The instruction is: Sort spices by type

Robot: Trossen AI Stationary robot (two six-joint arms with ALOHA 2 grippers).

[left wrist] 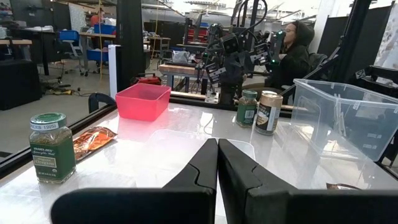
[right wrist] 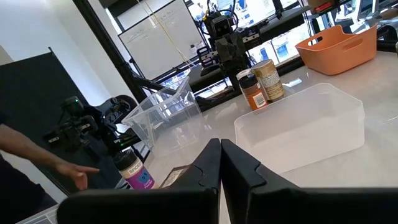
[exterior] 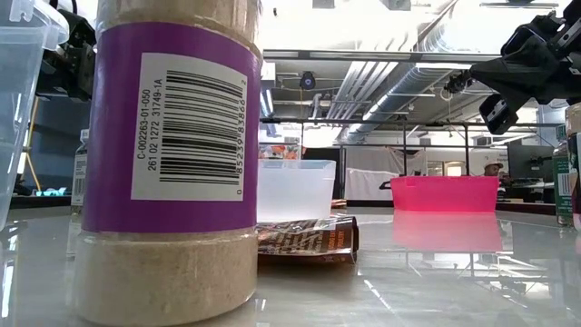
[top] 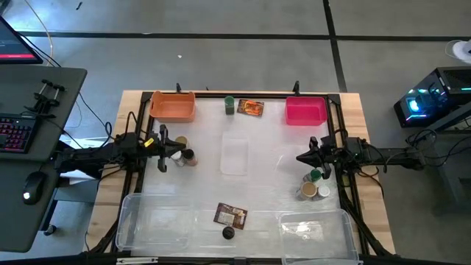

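The spices stand scattered on the white table. A green-lidded jar (top: 229, 105) and an orange packet (top: 251, 108) lie at the far edge. Three jars (top: 184, 152) stand just in front of my left gripper (top: 165, 146), and a few jars (top: 313, 185) stand near my right gripper (top: 302, 157). A brown packet (top: 230, 215) and a black-lidded jar (top: 228, 233) with a purple label (exterior: 168, 163) sit near the front edge. Both grippers hover level and shut, each with nothing between its fingers (left wrist: 217, 152) (right wrist: 221, 152).
An orange bin (top: 173, 107) stands at the far left and a pink bin (top: 306, 111) at the far right. A small clear tray (top: 234, 155) sits mid-table. Two large clear bins (top: 158, 221) (top: 318, 228) line the front edge. A person's hand (right wrist: 65, 169) shows beyond the table.
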